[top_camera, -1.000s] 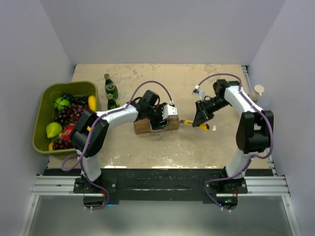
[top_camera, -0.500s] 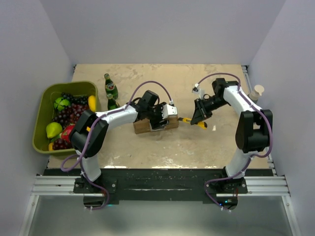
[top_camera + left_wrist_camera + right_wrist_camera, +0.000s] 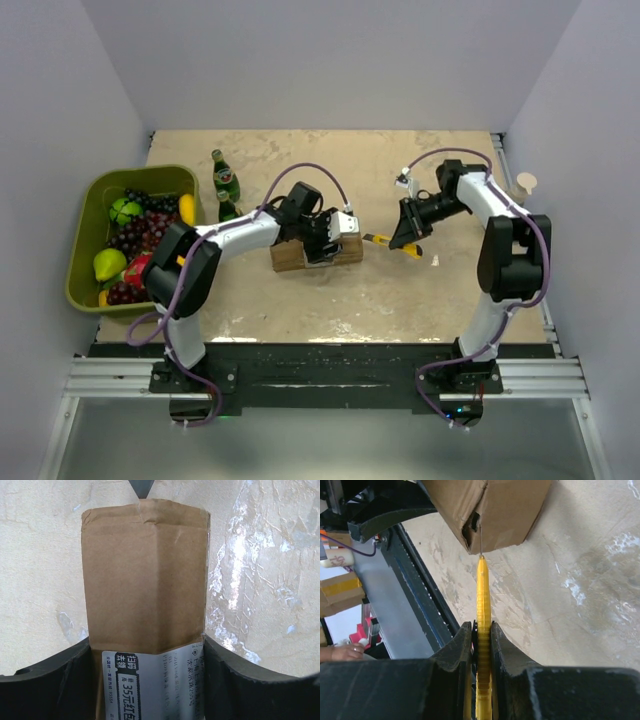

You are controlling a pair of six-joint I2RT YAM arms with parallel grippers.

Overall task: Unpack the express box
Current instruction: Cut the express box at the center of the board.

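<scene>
Plain pale lavender-grey walls [image 3: 330,60] enclose a mottled beige stone-patterned tabletop [image 3: 420,300]; a black metal rail [image 3: 320,365] lines its near edge.

The left arm [image 3: 230,238] and the right arm [image 3: 500,215] are alike: white tubular links joined by bulky, rounded black motor housings. Each foot is bolted to a black base plate [image 3: 320,365], and silver slotted aluminium rails [image 3: 110,378] run alongside that plate. A thin purple cable [image 3: 300,172] loops along each arm and runs in a loose curve down to the plate beside its foot. At the end farthest from the plate, the left tool [image 3: 150,680] has broad matte-black fingers [image 3: 55,680] with curved inner edges. The right tool [image 3: 481,630] has black fingers [image 3: 457,645], angular and tapering.
</scene>
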